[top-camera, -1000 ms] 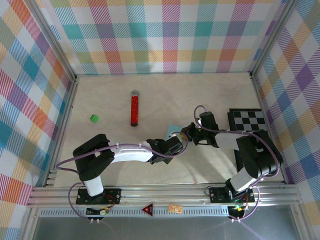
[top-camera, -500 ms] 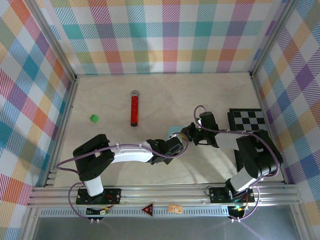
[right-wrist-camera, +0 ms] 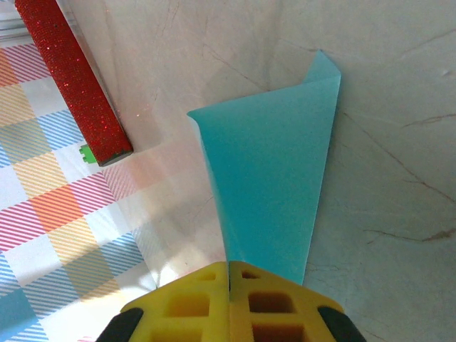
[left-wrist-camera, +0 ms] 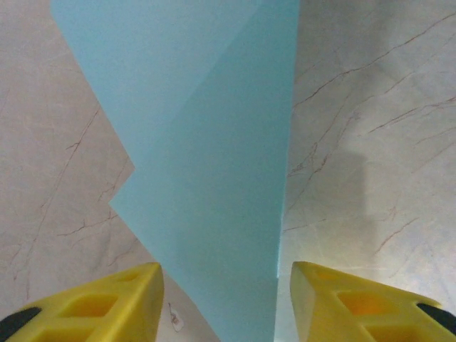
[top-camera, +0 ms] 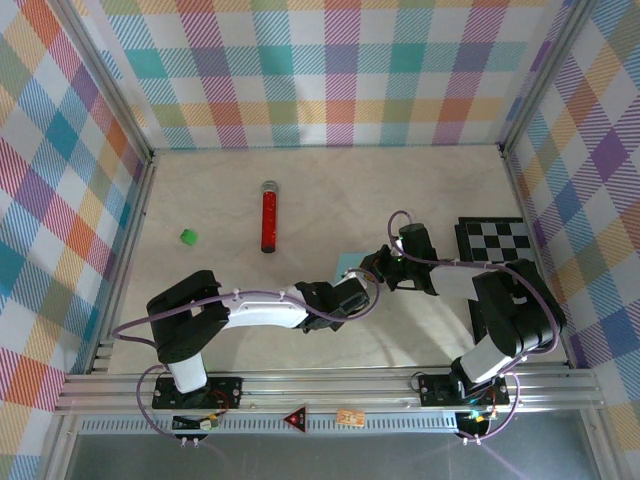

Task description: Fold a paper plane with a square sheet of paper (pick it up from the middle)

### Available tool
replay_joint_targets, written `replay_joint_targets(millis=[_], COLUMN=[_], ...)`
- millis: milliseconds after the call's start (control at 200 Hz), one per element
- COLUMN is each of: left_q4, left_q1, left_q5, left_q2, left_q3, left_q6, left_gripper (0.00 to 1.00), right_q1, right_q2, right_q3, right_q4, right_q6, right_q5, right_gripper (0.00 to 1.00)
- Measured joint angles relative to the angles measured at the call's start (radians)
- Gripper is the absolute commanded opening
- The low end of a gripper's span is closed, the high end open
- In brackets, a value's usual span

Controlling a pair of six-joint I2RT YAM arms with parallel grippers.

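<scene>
My right claw (right-wrist-camera: 229,278) was pinched shut on the folded cyan sheet of paper (right-wrist-camera: 274,171) | my left claw (left-wrist-camera: 225,281) stood open, straddling its edge | sheet was over the counter (left-wrist-camera: 370,107) middle, between my 2 claws.

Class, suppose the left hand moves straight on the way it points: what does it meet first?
The paper: it lies directly ahead of the left hand and reaches in between its open fingers. How far above the sheet the hand sits is unclear.
</scene>
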Motion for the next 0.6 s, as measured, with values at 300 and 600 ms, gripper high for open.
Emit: replay_joint_targets(millis=[300, 600], left_q4=[0.027, 0.032], left_q1=[-0.017, -0.017], left_q5=[-0.029, -0.059], left_q2=[0.0, 0.0], left_q3=[-0.013, -0.013], left_q6=[-0.001, -0.003], left_gripper=[0.5, 0.34], right_q1=[0.0, 0.0], right_q2=[0.0, 0.0], right_q3=[0.0, 0.0], right_q4=[0.0, 0.0], right_q6=[0.0, 0.003], right_q5=[0.0, 0.0], right_gripper=[0.05, 0.05])
